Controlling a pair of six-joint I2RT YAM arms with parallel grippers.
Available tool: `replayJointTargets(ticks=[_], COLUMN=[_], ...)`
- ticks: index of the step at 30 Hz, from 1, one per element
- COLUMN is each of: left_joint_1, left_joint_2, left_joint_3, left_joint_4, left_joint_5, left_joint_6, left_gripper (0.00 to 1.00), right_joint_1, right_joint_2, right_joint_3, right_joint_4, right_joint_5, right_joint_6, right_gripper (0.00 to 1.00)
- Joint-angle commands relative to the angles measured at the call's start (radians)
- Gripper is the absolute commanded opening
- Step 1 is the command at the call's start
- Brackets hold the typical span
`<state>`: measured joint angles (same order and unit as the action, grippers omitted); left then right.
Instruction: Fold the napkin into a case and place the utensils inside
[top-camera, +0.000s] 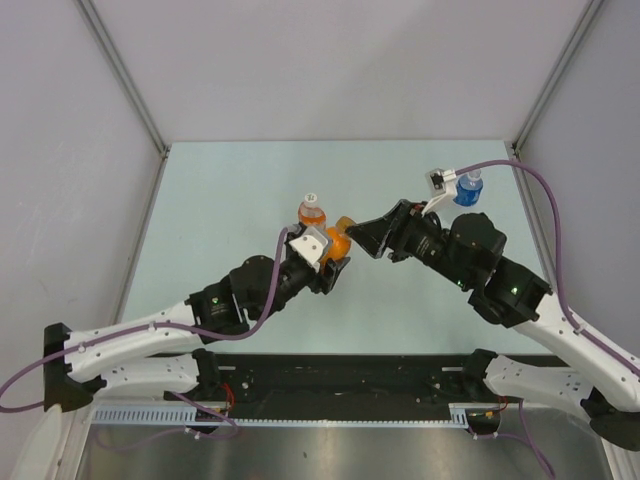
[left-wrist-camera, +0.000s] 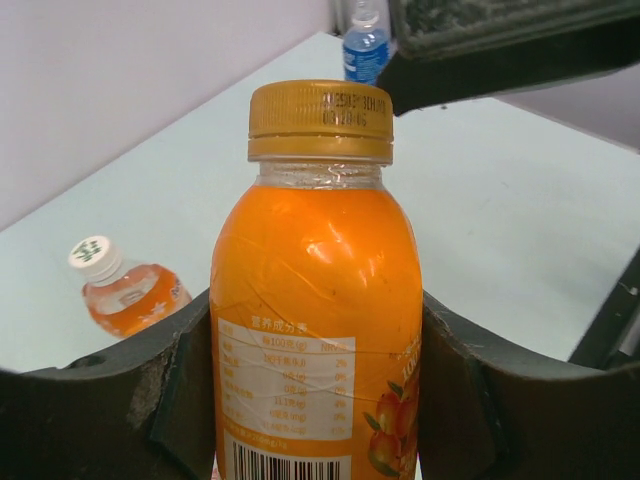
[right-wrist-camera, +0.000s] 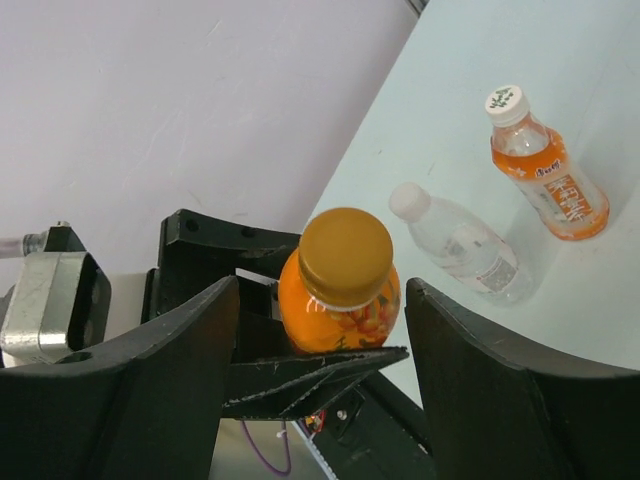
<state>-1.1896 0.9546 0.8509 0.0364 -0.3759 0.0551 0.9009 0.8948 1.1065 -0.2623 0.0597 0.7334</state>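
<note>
Left wrist view: the left gripper (left-wrist-camera: 318, 392) is clamped on the body of an orange juice bottle (left-wrist-camera: 315, 280), one dark pad pressed to each side of the label, with the gold cap (left-wrist-camera: 320, 120) standing clear above the pads. In the right wrist view the right gripper (right-wrist-camera: 320, 300) stands open, a finger on either side of that cap with a gap on both sides – it has hold of nothing.

No napkin and no utensils show in any view. Only bottles share the table (top-camera: 220, 200): a white-capped orange drink (right-wrist-camera: 548, 175) at the upper right of the right wrist frame, a clear bottle (right-wrist-camera: 462, 248) standing just beside it, and a blue-labelled bottle (left-wrist-camera: 365, 50) at the top of the left wrist frame.

The step in hand looks like a grip on the cap, either to twist it or to take the bottle over. To do it well, the right fingers should be centred so both pads meet the ribbed rim together, closing low on the cap rather than on its edge – the left grip firm enough that the smooth bottle does not spin or tilt.
</note>
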Motion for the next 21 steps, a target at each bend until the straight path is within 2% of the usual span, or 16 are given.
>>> replayJointTargets(ticks=[1,15,21], left_joint_1=[-0.015,-0.053,-0.056], left_joint_2=[0.001,-0.014,-0.020], left_joint_3=[0.025,0.001,-0.006], left_joint_4=[0.068,0.085,0.083], left_joint_5=[-0.127,-0.104,-0.104], left_joint_6=[0.040,0.051,0.049], left_gripper=[0.00,0.00,0.00], right_joint_1=[0.016,0.021,0.023], right_joint_2=[0.013,0.062,0.070], right_joint_3=[0.032,0.032,0.032], right_joint_4=[-0.006,0.067,0.083], right_joint_5=[0.055,0.068,0.069], right_joint_6=[0.012,0.006,0.003], right_gripper=[0.70,0.72,0.70])
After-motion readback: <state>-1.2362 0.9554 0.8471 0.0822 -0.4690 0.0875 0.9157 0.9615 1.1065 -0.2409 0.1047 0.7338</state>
